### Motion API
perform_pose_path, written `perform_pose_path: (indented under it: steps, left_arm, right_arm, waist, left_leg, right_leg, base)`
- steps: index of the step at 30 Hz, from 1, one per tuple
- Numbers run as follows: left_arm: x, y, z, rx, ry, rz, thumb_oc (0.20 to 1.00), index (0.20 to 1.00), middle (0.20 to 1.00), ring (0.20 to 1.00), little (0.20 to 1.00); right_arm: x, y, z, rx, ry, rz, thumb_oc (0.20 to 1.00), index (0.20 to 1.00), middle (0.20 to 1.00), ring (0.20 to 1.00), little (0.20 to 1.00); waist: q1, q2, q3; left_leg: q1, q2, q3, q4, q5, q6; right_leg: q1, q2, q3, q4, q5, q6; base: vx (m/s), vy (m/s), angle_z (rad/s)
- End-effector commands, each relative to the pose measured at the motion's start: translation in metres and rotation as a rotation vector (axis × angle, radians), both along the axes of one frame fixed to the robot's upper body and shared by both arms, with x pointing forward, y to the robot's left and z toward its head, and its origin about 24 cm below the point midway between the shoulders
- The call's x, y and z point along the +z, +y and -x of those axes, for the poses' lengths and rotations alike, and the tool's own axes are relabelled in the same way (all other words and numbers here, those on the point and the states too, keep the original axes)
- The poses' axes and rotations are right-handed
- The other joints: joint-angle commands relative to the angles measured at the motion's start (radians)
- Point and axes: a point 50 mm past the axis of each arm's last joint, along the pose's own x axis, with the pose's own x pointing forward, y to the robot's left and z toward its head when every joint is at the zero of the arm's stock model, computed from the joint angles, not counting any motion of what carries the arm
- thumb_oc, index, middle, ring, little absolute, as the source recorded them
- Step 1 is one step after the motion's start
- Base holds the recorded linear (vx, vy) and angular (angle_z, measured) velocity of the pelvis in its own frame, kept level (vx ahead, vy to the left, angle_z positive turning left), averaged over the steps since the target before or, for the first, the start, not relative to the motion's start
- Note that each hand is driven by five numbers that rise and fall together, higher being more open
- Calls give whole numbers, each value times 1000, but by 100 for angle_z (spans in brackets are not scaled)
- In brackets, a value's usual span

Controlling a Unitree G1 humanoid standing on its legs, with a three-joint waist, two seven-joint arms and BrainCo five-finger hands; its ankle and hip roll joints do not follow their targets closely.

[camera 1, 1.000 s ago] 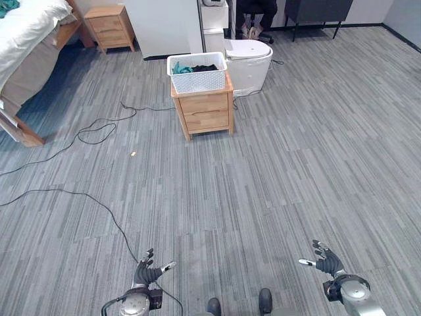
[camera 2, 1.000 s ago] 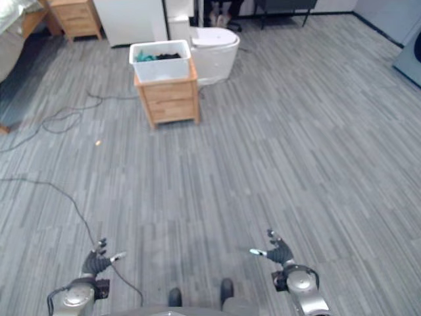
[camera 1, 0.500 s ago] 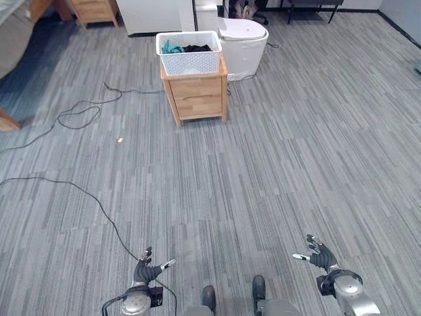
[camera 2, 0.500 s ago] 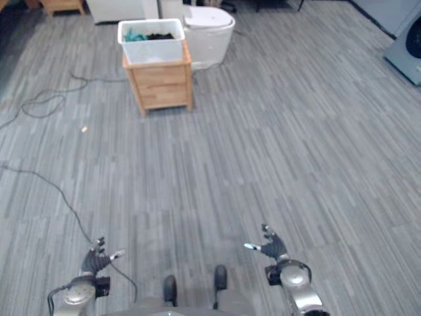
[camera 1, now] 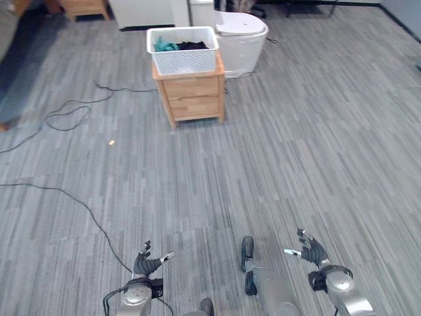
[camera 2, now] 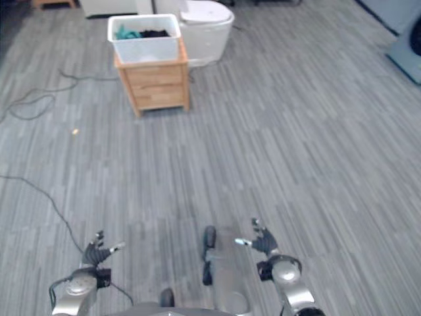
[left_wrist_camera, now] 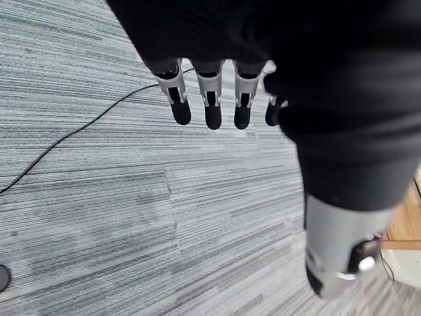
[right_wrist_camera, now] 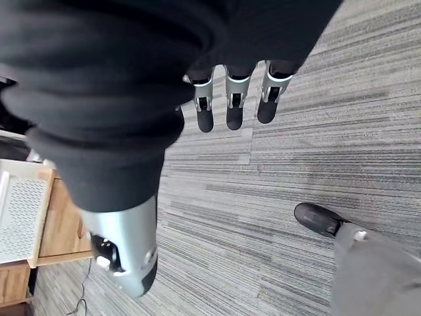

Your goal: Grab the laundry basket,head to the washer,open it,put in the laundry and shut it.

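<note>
Carpet lies open between the robot and the wooden nightstand — broad free room ahead. On the nightstand sits the white laundry basket, clothes inside, a white round appliance just beside it. Judged step: the approach, basket not yet grabbed; next, close in and reach both sides. Left hand and right hand hang low, fingers straight, holding nothing.
</note>
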Motion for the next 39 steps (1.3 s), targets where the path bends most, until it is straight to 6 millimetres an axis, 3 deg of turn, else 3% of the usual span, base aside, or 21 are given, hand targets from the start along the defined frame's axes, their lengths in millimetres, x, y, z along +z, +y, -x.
perform_pose_path:
  steps: [1, 2, 3, 6, 7, 9, 10, 11, 13, 14, 18, 20, 22, 23, 26, 27, 30, 32, 33, 35, 39]
  left_arm:
    - [12, 13, -6, 30, -70, -13, 1000, 1000, 1000, 1000, 1000]
    - [10, 8, -6, 22, -67, 9, 1000, 1000, 1000, 1000, 1000]
    - [10, 6, -7, 16, -70, 19, 1000, 1000, 1000, 1000, 1000]
    - [9, 3, -10, 10, -70, 28, 1000, 1000, 1000, 1000, 1000]
    - [9, 0, -13, -4, -67, 31, 1000, 1000, 1000, 1000, 1000]
    - [9, -2, -14, -19, -67, 28, 1000, 1000, 1000, 1000, 1000]
    - [10, -4, -15, -27, -70, 29, 1000, 1000, 1000, 1000, 1000]
    - [10, -4, -15, -27, -70, 29, 1000, 1000, 1000, 1000, 1000]
    - [9, -3, -13, -33, -58, 17, 1000, 1000, 1000, 1000, 1000]
    - [9, -3, -13, -34, -57, 9, 1000, 1000, 1000, 1000, 1000]
    - [10, 0, -11, -23, -62, -2, 1000, 1000, 1000, 1000, 1000]
    - [9, 7, -4, -11, -48, -12, 1000, 1000, 1000, 1000, 1000]
    - [10, 15, -6, -24, -34, -46, 1000, 1000, 1000, 1000, 1000]
    - [16, 20, -13, -25, -61, -64, 1000, 1000, 1000, 1000, 1000]
    - [23, 25, -22, -10, -95, -79, 1000, 1000, 1000, 1000, 1000]
    - [26, 25, -25, -10, -107, -83, 1000, 1000, 1000, 1000, 1000]
    - [26, 25, -24, -1, -112, -69, 1000, 1000, 1000, 1000, 1000]
    - [23, 24, -21, 3, -98, -63, 1000, 1000, 1000, 1000, 1000]
    - [23, 24, -21, 3, -98, -62, 1000, 1000, 1000, 1000, 1000]
    - [17, 18, -19, -10, -73, -54, 1000, 1000, 1000, 1000, 1000]
    - [11, 12, -11, -36, -45, -43, 1000, 1000, 1000, 1000, 1000]
  right_arm:
    - [17, -4, -20, -3, -108, 4, 1000, 1000, 1000, 1000, 1000]
    - [16, -8, -15, -18, -97, 5, 1000, 1000, 1000, 1000, 1000]
    - [17, -10, -16, -20, -102, 8, 1000, 1000, 1000, 1000, 1000]
    - [16, -14, -16, -30, -96, 23, 1000, 1000, 1000, 1000, 1000]
    - [16, -18, -16, -48, -89, 36, 1000, 1000, 1000, 1000, 1000]
    - [17, -21, -17, -61, -96, 38, 1000, 1000, 1000, 1000, 1000]
    - [18, -23, -17, -72, -100, 46, 1000, 1000, 1000, 1000, 1000]
    - [18, -23, -17, -72, -100, 46, 1000, 1000, 1000, 1000, 1000]
    - [16, -22, -16, -79, -93, 53, 1000, 1000, 1000, 1000, 1000]
    - [15, -22, -17, -82, -94, 58, 1000, 1000, 1000, 1000, 1000]
    - [14, -21, -17, -83, -90, 60, 1000, 1000, 1000, 1000, 1000]
    - [10, -14, -14, -64, -78, 37, 1000, 1000, 1000, 1000, 1000]
    - [9, -2, -15, -61, -87, -9, 1000, 1000, 1000, 1000, 1000]
    - [12, 6, -21, -39, -108, -30, 1000, 1000, 1000, 1000, 1000]
    - [19, 16, -32, -8, -143, -41, 1000, 1000, 1000, 1000, 1000]
    - [20, 18, -34, 2, -150, -38, 1000, 1000, 1000, 1000, 1000]
    - [24, 17, -37, 24, -161, -21, 1000, 1000, 1000, 1000, 1000]
    - [27, 15, -38, 33, -170, -11, 1000, 1000, 1000, 1000, 1000]
    - [27, 15, -38, 33, -170, -10, 1000, 1000, 1000, 1000, 1000]
    - [22, 14, -34, 35, -147, -4, 1000, 1000, 1000, 1000, 1000]
    - [14, 8, -24, 19, -99, 8, 1000, 1000, 1000, 1000, 1000]
  waist:
    - [-4, -38, -31]
    - [-10, -32, -40]
    - [-10, -34, -39]
    - [-12, -44, -37]
    - [-5, -59, -32]
    - [5, -66, -28]
    - [19, -61, -20]
    - [19, -62, -21]
    - [37, -45, -14]
    - [50, -45, -9]
    - [93, -47, -14]
    - [115, -53, -44]
    - [119, -92, -65]
    - [110, -106, -54]
    - [101, -93, -37]
    - [96, -85, -32]
    - [73, -56, -17]
    - [56, -55, 2]
    - [54, -53, 5]
    - [23, -62, 18]
    - [5, -68, 3]
  left_leg:
    - [-28, -72, 23, 135, 22, -23]
    - [-72, -36, 48, 253, 93, -75]
    - [-101, -16, 63, 318, 130, -89]
    - [-159, 27, 116, 414, 156, -84]
    - [-215, 35, 158, 402, 120, -55]
    - [-261, 28, 172, 329, 87, -44]
    - [-338, 23, 176, 244, 142, -50]
    - [-336, 21, 176, 239, 144, -50]
    - [-401, 20, 176, 114, 260, -69]
    - [-423, 10, 167, 56, 288, -72]
    - [-526, 10, 141, -27, 343, -90]
    - [-477, 20, 159, -9, 373, -66]
    - [-472, -6, 174, 83, 320, -33]
    - [-443, -27, 176, 105, 273, -8]
    - [-383, -34, 184, 111, 219, 25]
    - [-344, -36, 184, 99, 202, 31]
    - [-260, -43, 158, 65, 174, 35]
    - [-194, -57, 149, 51, 138, 32]
    - [-189, -55, 147, 50, 136, 31]
    - [-115, -81, 107, 37, 96, 25]
    - [-63, -110, 47, 54, 34, 26]
  right_leg:
    - [148, -20, 11, -121, 32, 28]
    - [191, -19, -7, -132, 15, 4]
    - [213, -19, -11, -135, -2, -8]
    - [248, -26, -23, -139, -32, -27]
    - [283, -36, -18, -148, -57, -27]
    - [316, -45, -15, -163, -74, -19]
    - [356, -37, -10, -180, -91, -20]
    - [356, -38, -10, -181, -91, -20]
    - [406, -6, 2, -205, -113, -21]
    - [432, -1, 13, -212, -125, -23]
    - [526, 10, 72, -216, -176, -14]
    - [577, -19, 97, -196, -205, 7]
    - [554, -75, 101, -64, -159, 51]
    - [490, -95, 114, 97, -69, 74]
    - [374, -116, 93, 268, 33, 84]
    - [335, -125, 68, 283, 33, 73]
    - [234, -87, 27, 234, -27, 51]
    - [181, -78, -35, 92, -51, 43]
    - [188, -76, -38, 88, -51, 43]
    - [128, -23, -6, -82, 0, 61]
    - [119, -11, 43, -173, 51, 70]
  base:
    - [249, -181, 60]
    - [258, -200, 46]
    - [311, -235, 40]
    - [175, -102, 2]
    - [224, -44, -16]
    - [335, -6, -5]
    - [267, 26, -6]
    - [291, 39, -7]
    - [291, 55, 2]
    - [366, 83, 0]
    - [536, 220, -25]
    - [618, 345, -87]
    - [580, 346, -53]
    - [533, 364, -5]
    - [299, 232, 19]
    - [323, 192, 26]
    - [365, 143, 2]
    - [369, 54, 7]
    - [459, 17, 19]
    - [463, -21, 35]
    - [402, -90, 62]
